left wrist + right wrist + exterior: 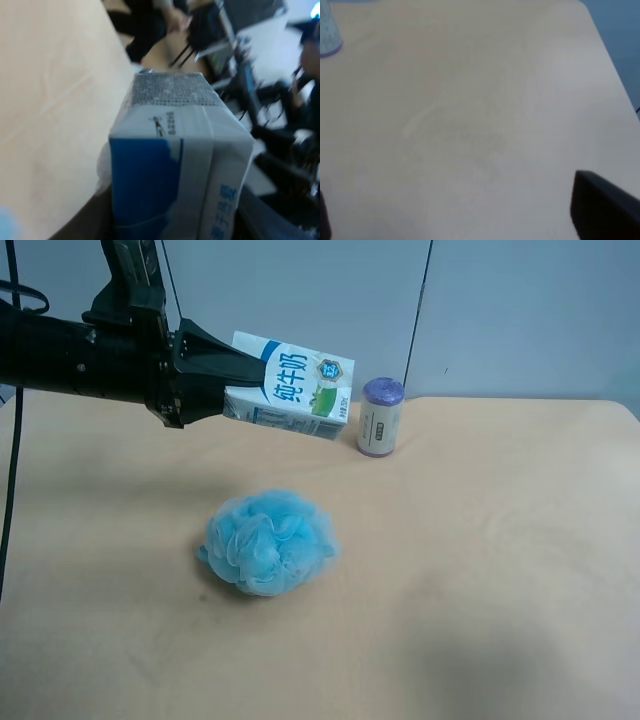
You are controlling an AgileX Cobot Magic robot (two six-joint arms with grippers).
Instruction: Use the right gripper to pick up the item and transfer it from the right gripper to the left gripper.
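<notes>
Milk carton (300, 385) is up in the air in the high view, tilted, with one end clamped in the black left gripper (247, 380). That's the arm at the view's left, and the left wrist cam confirms it. The carton hangs over the tan table (500, 590), with a blue bath pouf (270, 542) lying nearer the camera. A purple-topped roll (381, 417) stands just beside the carton's far end.

Right wrist cam: pretty much just bare tabletop (470, 100). The right gripper (462, 222) is spread wide with nothing between its jaws, and one dark finger (602, 210) pokes in at the corner. The bottom of the roll (327, 35) sits at the frame edge.

Left wrist cam: the carton (170, 165) fills the shot up close, blue and white, wedged between the dark jaws. The table (45, 100) runs alongside, and the background is a blur.
</notes>
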